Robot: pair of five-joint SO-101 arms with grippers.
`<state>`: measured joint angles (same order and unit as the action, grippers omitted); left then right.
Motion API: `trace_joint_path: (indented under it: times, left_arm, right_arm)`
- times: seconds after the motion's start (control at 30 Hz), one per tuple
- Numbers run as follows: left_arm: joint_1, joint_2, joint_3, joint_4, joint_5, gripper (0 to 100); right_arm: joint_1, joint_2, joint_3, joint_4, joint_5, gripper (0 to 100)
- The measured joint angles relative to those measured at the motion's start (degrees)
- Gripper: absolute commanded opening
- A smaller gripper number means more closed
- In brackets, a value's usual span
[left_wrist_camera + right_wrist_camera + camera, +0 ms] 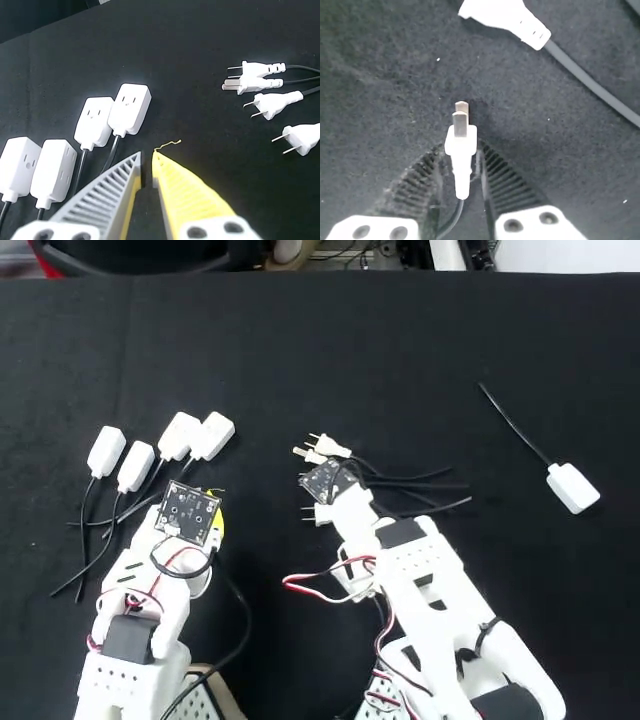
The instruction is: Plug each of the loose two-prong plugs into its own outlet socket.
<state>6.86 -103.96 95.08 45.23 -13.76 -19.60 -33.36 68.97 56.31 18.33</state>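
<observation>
Mid-surface, my right end effector (462, 152) is clamped on one plug (461, 137), prongs forward, and the left end effector (146, 160) rests closed and empty near the sockets (130, 107), so next I reckon on carrying those prongs squarely into a free one.

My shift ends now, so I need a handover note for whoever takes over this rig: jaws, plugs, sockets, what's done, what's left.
Left gripper: jaws almost shut, empty, just short of the four sockets lying side by side.
Right gripper: jaws shut on one plug, prongs pointing forward.
The other loose plugs lie close beside it, prongs toward the sockets. A fifth socket lies apart, off to the right arm's side.
Done: nothing is plugged in yet; every socket in view is empty.
Left: seat the held plug, then each remaining plug in its own socket.
</observation>
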Motion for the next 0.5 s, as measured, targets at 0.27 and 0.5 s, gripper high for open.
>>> trace_joint_path:
  times: [0.27,0.5]
  left_arm:
    - [0.00,0.00,0.00,0.00,0.00,5]
    - [-1.49,0.00,0.00,-1.05,5.89,5]
  right_arm:
    - [-1.85,-2.29,-5.63,4.48,3.08,1.2]
    - [-13.71,-15.82,-12.13,6.68,1.49,1.2]
